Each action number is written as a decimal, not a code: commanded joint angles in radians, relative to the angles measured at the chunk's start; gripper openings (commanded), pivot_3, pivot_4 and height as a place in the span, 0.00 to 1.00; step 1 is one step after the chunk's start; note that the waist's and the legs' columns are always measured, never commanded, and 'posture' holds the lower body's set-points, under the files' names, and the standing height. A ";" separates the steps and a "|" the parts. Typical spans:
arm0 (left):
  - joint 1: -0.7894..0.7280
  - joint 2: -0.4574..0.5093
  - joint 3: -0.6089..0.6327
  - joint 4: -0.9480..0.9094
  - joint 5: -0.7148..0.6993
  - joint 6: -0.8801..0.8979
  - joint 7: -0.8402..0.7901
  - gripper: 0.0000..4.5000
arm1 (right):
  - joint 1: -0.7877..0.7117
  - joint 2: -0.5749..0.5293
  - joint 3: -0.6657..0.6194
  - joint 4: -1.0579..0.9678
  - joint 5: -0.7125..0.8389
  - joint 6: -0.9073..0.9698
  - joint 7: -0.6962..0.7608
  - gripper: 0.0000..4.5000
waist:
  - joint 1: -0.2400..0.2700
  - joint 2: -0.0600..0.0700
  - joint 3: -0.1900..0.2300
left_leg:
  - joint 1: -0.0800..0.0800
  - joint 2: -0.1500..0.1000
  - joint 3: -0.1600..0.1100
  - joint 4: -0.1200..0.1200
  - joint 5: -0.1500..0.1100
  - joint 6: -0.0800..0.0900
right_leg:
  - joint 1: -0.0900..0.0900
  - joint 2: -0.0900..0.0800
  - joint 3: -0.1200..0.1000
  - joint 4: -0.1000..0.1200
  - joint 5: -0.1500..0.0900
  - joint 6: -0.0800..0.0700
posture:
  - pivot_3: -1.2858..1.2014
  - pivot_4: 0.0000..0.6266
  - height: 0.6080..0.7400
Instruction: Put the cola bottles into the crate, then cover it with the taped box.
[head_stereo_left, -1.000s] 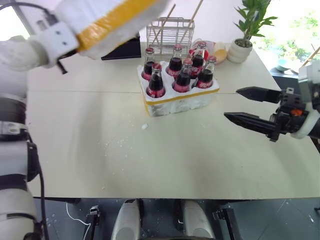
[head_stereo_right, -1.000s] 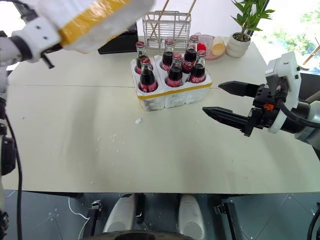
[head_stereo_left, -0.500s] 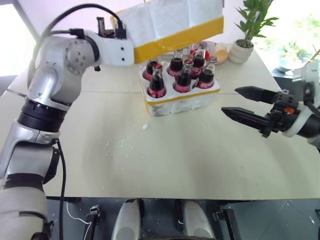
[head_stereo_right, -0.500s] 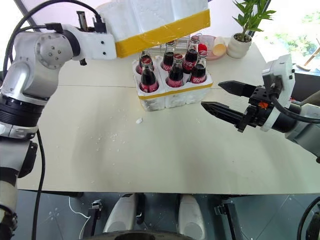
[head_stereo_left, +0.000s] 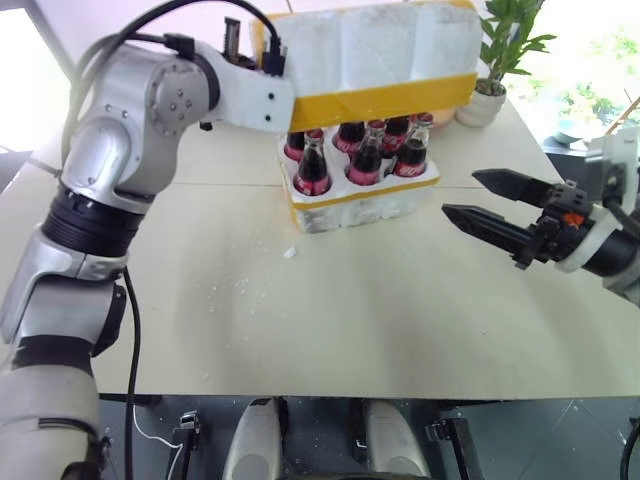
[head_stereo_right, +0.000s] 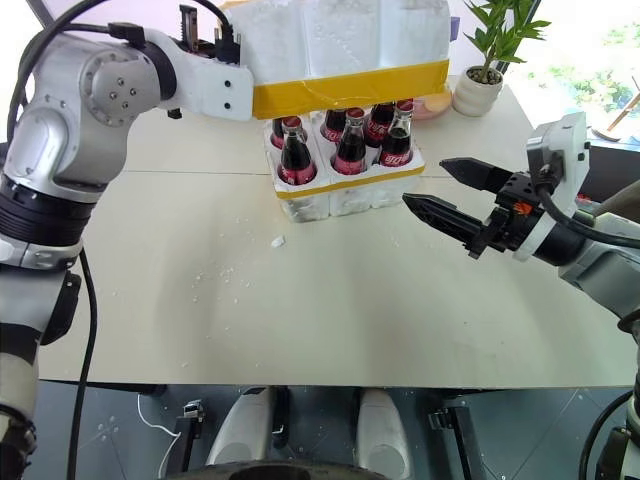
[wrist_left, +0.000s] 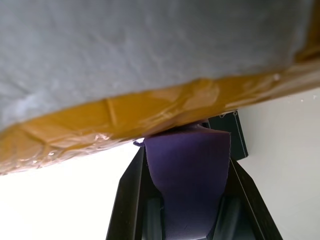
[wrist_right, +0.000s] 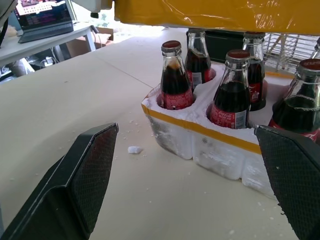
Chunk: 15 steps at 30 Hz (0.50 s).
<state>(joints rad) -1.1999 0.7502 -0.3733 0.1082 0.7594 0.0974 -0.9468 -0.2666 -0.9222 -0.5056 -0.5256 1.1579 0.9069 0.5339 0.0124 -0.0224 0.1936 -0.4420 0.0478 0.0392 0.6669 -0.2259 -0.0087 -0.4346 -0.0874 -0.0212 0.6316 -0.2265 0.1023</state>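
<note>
Bottles (head_stereo_left: 358, 155) of dark cola with red labels stand in the holes of a low white foam crate (head_stereo_left: 362, 203) with a yellow tape band, which sits on the table (head_stereo_left: 330, 310) toward its far edge, about midway along it. Directly above the crate hangs a large white foam box (head_stereo_left: 375, 50) with a yellow tape band along its lower rim; its rim is just above the bottle caps and hides the back ones in the head views. The left gripper (wrist_left: 187, 165) is clamped shut on the box's left end, its black fingers (wrist_left: 131, 195) closed on a purple strap by the taped rim in the wrist view. The right gripper (head_stereo_left: 490, 200) hovers over the table to the right of the crate, clear of it, pointing toward it with its fingers (wrist_right: 75, 185) spread wide apart and nothing between them. White foam crumbs (head_stereo_left: 289, 253) lie on the table in front of the crate. A potted plant (head_stereo_left: 497, 60) stands near the far right corner.
</note>
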 joint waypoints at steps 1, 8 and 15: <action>-0.013 0.007 -0.008 -0.003 0.026 -0.025 -0.006 0.07 | -0.024 0.004 -0.011 -0.001 0.008 -0.027 -0.011 1.00 | 0.000 0.000 0.000 | 0.000 0.000 0.000 0.000 0.000 0.000 | 0.000 0.000 0.000 0.000 0.000 0.000 | 0.52 0.24 1.00; -0.013 -0.046 -0.034 0.049 0.044 -0.045 0.020 0.07 | -0.021 0.022 0.000 -0.010 0.002 -0.042 -0.031 1.00 | 0.001 0.000 0.000 | 0.000 0.000 0.000 0.000 0.000 0.000 | 0.000 0.000 0.000 0.000 0.000 0.000 | 0.52 0.24 1.00; -0.023 -0.081 -0.031 0.103 0.021 -0.069 0.024 0.72 | 0.005 0.050 -0.010 -0.027 0.003 -0.055 -0.060 1.00 | 0.000 0.000 0.000 | 0.000 0.000 0.000 0.000 0.000 0.000 | 0.000 0.000 0.000 0.000 0.000 0.000 | 0.52 0.24 1.00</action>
<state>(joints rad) -1.1982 0.6664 -0.4196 0.2343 0.7932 0.0326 -0.9227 -0.2654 -0.8791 -0.4878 -0.5265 1.1539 0.8751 0.4800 0.0127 -0.0222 0.1935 -0.4418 0.0479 0.0389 0.6670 -0.2259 -0.0085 -0.4343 -0.0871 -0.0212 0.6319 -0.2265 0.1024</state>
